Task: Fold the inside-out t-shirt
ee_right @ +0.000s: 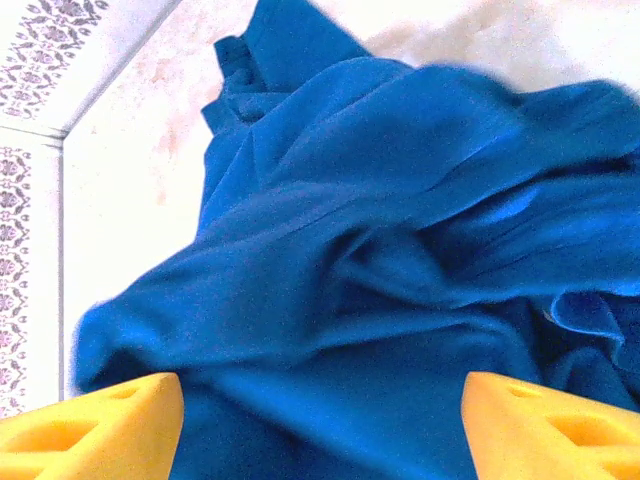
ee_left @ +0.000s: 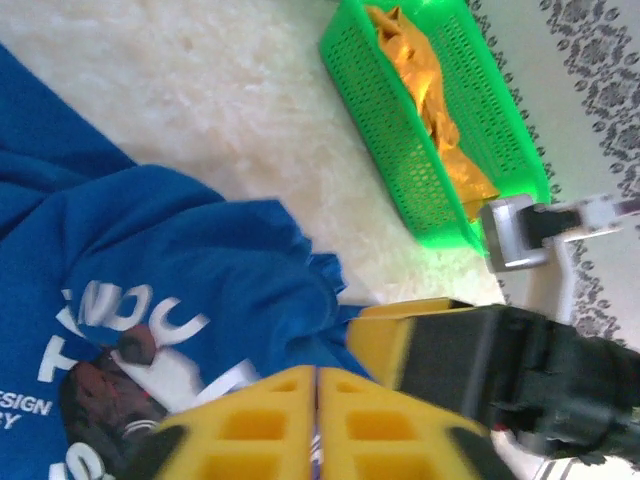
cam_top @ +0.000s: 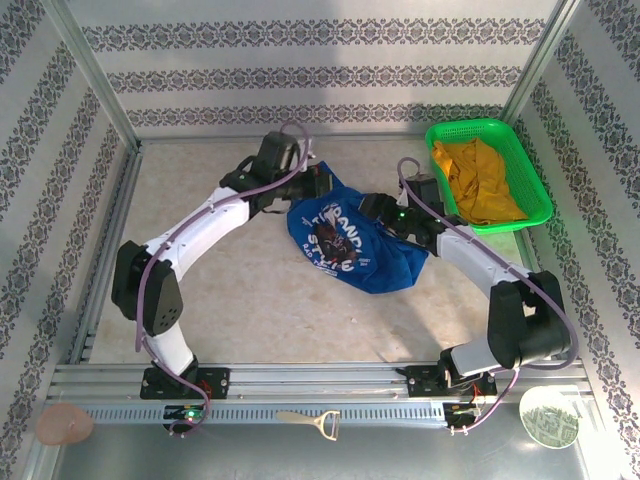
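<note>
Left gripper [ee_left: 316,385] is clamped on a fold of the inside-out t-shirt [cam_top: 350,245] on the table [cam_top: 230,300]. Left wrist view gives you its white print; right wrist view, plain blue cloth under the wide-spread right gripper [ee_right: 320,420].

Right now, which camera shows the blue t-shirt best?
The top camera: nearly the whole crumpled t-shirt shows at once, print and outline together. The left wrist camera catches its printed part up close; the right wrist camera, plain blue folds.
</note>
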`<state>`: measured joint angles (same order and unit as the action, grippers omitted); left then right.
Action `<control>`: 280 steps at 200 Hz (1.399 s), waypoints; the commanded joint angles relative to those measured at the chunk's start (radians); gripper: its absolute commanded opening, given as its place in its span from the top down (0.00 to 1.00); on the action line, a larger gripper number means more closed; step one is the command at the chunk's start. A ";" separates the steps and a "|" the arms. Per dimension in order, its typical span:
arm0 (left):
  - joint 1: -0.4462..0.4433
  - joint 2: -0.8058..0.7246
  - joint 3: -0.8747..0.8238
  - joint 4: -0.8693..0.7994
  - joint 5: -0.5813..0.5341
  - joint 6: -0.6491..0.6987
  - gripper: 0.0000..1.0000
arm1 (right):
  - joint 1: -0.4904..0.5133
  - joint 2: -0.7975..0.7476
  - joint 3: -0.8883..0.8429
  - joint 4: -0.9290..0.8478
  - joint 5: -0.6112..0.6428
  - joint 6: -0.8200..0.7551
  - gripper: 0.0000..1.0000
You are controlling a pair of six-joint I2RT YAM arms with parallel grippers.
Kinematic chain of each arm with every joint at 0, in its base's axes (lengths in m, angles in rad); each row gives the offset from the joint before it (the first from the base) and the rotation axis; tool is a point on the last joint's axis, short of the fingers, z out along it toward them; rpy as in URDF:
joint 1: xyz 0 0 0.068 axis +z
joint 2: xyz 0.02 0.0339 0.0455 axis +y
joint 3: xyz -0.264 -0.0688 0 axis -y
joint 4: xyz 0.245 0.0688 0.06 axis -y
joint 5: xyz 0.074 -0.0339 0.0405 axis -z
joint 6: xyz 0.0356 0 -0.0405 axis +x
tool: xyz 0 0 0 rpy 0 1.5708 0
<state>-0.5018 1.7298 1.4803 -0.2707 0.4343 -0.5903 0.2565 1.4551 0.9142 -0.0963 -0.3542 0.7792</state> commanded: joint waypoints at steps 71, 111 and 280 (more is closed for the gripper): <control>-0.031 -0.037 -0.208 0.209 0.040 -0.105 0.52 | -0.015 0.124 0.097 -0.055 0.168 -0.042 0.24; -0.163 0.034 -0.177 0.205 -0.041 -0.088 0.43 | -0.032 0.265 0.287 -0.064 0.091 -0.049 0.24; -0.043 0.046 -0.037 0.027 0.033 0.092 1.00 | -0.095 0.090 0.363 -0.134 0.065 -0.049 1.00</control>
<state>-0.6598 1.9297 1.4734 -0.2398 0.2321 -0.5335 0.2085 1.7290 1.2831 -0.2123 -0.3504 0.7818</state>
